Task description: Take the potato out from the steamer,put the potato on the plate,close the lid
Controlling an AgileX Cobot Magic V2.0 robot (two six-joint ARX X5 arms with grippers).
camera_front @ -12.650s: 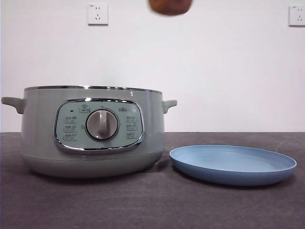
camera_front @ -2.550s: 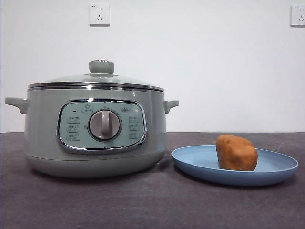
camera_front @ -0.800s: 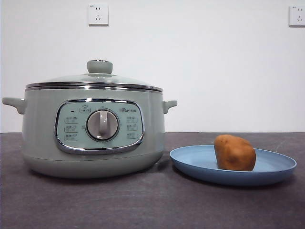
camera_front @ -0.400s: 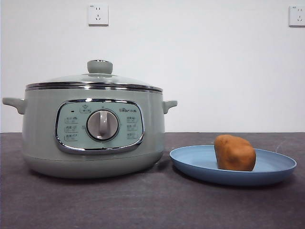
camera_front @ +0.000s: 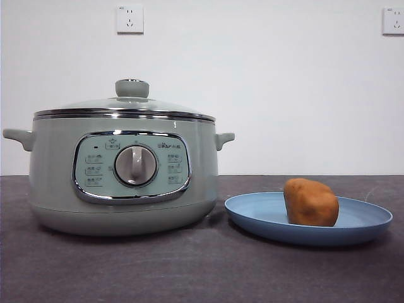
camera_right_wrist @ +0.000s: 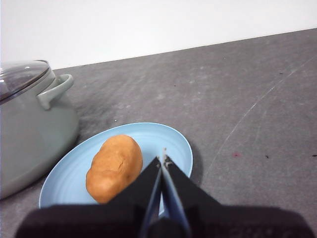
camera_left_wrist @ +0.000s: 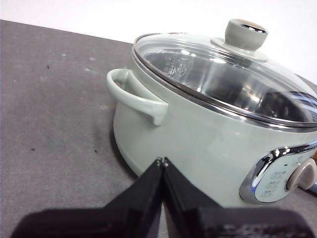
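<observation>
Beside right hand [camera_right_wrist: 162, 159], pinched shut & empty, potato [camera_right_wrist: 114, 168] is laid on plate [camera_right_wrist: 173, 141]; lid [camera_left_wrist: 218, 79] is seated on steamer [camera_left_wrist: 198, 144] near left hand [camera_left_wrist: 161, 161], also shut: task looks done.

Background fixtures and work surface

Dark grey, matte, faintly scuffed table [camera_front: 189, 271] extends to a plain white wall [camera_front: 284, 95]. Two white square plastic wall sockets are mounted high: one upper left [camera_front: 129, 19], one at right edge [camera_front: 392, 20].

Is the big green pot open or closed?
Closed. The glass lid sits flat on the steamer, its steel rim resting all around the top edge, with the green knob upright in the middle.
</observation>
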